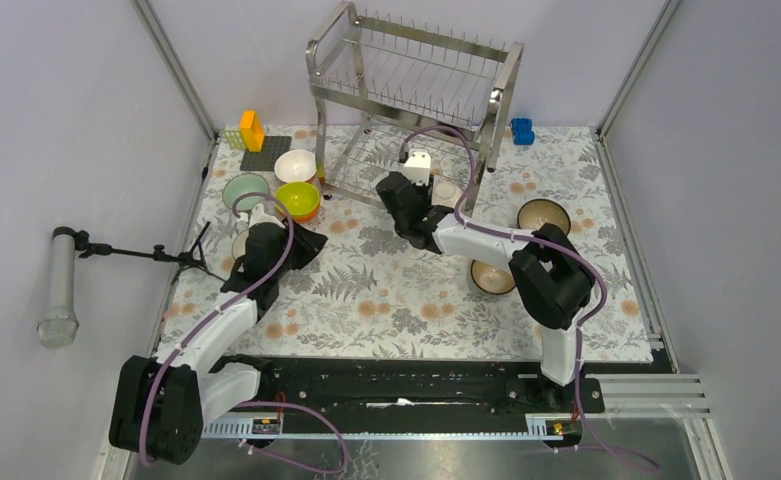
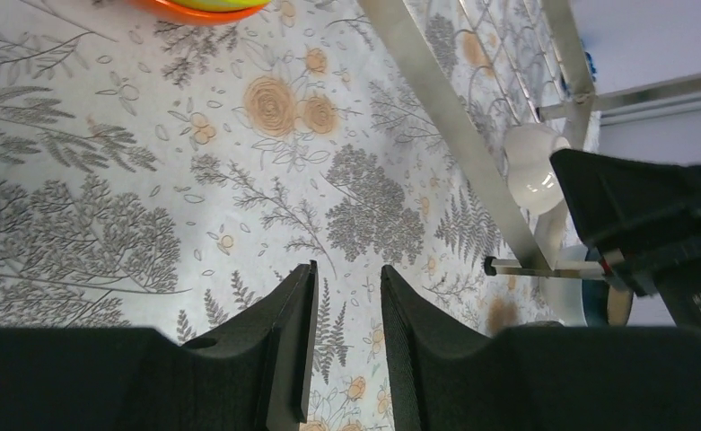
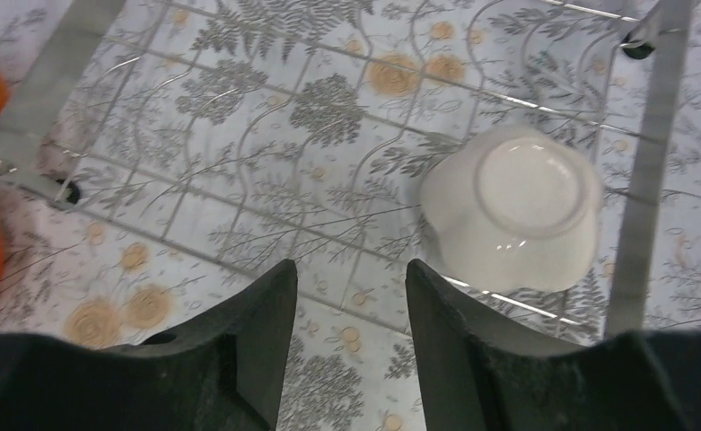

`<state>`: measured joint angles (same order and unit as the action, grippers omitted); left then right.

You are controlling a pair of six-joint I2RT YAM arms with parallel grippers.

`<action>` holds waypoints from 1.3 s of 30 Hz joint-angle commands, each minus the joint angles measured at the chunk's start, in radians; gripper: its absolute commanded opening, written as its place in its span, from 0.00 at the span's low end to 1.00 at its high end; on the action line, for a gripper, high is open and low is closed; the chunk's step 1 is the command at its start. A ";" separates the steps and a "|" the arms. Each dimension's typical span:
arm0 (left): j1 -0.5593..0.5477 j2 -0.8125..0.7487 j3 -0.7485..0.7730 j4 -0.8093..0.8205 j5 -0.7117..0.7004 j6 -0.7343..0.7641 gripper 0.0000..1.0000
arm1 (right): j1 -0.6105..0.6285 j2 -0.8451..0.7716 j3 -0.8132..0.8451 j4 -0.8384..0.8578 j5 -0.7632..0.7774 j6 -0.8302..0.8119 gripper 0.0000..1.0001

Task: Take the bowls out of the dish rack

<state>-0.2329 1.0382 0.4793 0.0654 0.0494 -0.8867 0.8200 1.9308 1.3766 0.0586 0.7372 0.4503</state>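
The steel dish rack (image 1: 416, 90) stands at the back of the table. One white bowl (image 3: 517, 206) lies upside down on its lower shelf, also seen as the white bowl (image 1: 447, 192) from above. My right gripper (image 3: 350, 263) reaches into that lower tier just left of the bowl, open, with nothing between its fingers; from above the right gripper (image 1: 413, 190) is under the top shelf. My left gripper (image 2: 348, 266) hangs over bare tablecloth, narrowly open and empty, left of the rack's leg (image 2: 445, 117). A white bowl (image 1: 295, 165), a pale green bowl (image 1: 245, 190) and a yellow-green bowl (image 1: 298, 200) sit on the table.
Two brown-gold bowls (image 1: 543, 215) (image 1: 493, 277) rest on the cloth at the right. Yellow and orange blocks (image 1: 251, 132) stand on a dark plate at the back left. A blue block (image 1: 522, 131) lies beside the rack. A microphone stand (image 1: 116, 252) pokes in from the left.
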 commanded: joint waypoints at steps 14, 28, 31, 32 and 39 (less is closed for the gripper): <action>-0.096 -0.005 -0.154 0.408 0.082 0.116 0.42 | -0.111 0.136 0.085 0.045 0.256 -0.163 0.89; -0.124 0.014 -0.153 0.427 0.068 0.145 0.44 | -0.179 0.126 0.016 0.063 0.071 -0.087 0.91; -0.127 0.002 -0.154 0.422 0.058 0.154 0.45 | -0.179 0.122 0.014 0.050 -0.003 -0.030 0.93; -0.128 -0.002 -0.155 0.419 0.052 0.156 0.45 | -0.180 0.121 0.013 0.057 -0.030 -0.021 0.92; -0.134 -0.022 -0.160 0.412 0.029 0.168 0.45 | -0.180 0.077 -0.039 0.238 -0.358 -0.133 0.79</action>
<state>-0.3607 1.0401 0.3237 0.4202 0.0998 -0.7444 0.6365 2.0487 1.3777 0.1162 0.7795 0.2924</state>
